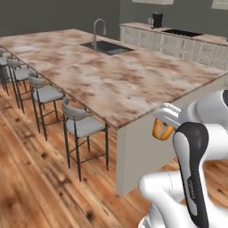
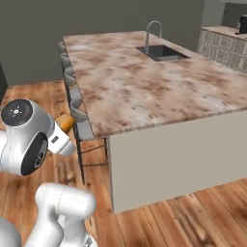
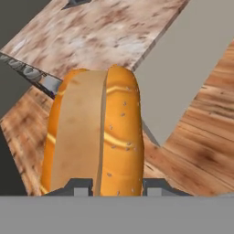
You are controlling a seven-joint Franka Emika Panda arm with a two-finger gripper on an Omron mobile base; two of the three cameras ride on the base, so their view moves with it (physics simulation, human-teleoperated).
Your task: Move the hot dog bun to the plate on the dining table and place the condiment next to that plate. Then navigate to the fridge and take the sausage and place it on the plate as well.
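End effector (image 3: 112, 187) clamps hot dog bun (image 3: 93, 132) above wooden floor (image 3: 201, 151).

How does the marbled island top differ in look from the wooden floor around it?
The island top is brown-and-beige marbled stone in cloudy patches; the floor is orange-brown wood in long planks with grain. The island top holds a sink with a faucet; the floor carries the stools. Both are warm brown, flat surfaces.

Hot dog bun (image 2: 66, 122) in hand (image 2: 61, 131), beside stools (image 2: 77, 110).
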